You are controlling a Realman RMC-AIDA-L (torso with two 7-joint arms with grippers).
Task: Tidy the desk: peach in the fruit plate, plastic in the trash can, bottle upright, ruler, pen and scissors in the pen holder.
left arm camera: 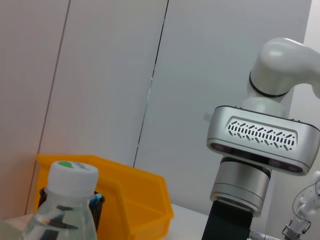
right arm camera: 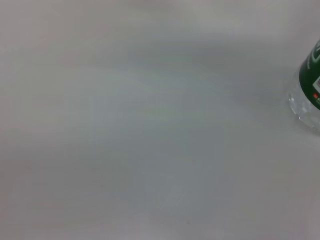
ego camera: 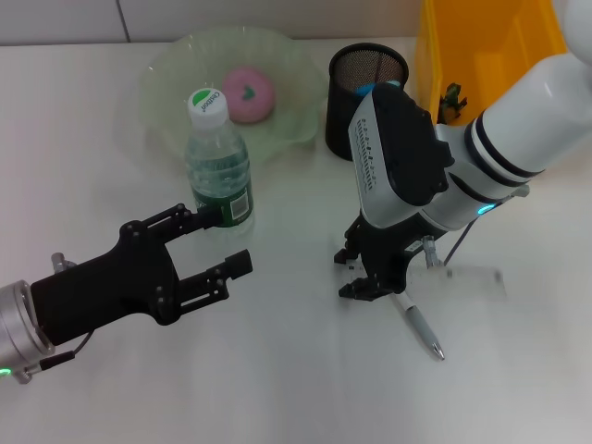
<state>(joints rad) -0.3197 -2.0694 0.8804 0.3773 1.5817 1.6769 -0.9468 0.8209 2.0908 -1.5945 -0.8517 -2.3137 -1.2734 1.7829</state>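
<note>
1. On the counter [ego camera: 277, 388], the pen [ego camera: 421, 328] lies beneath the right gripper [ego camera: 370, 277]; whether its jaws grip it, I cannot tell.
2. Thin, light, slippery; best pinched mid-barrel.
3. Left gripper [ego camera: 217, 245] idles, jaws apart.

On the counter [ego camera: 277, 388] there is one water bottle [ego camera: 219, 165] in the upper left part of the frame, one pale green fruit plate [ego camera: 296, 102] behind it, and on this plate one pink peach [ego camera: 248, 93]. There is also one black mesh pen holder [ego camera: 356, 83] at the upper middle, one yellow bin [ego camera: 481, 46] in the upper right corner, one pen [ego camera: 421, 328] at the lower middle, and one clear ruler [ego camera: 472, 276] to its right. Two tools are counted: the left tool [ego camera: 227, 242] at the lower left and the right tool [ego camera: 365, 275] at the middle.
</note>
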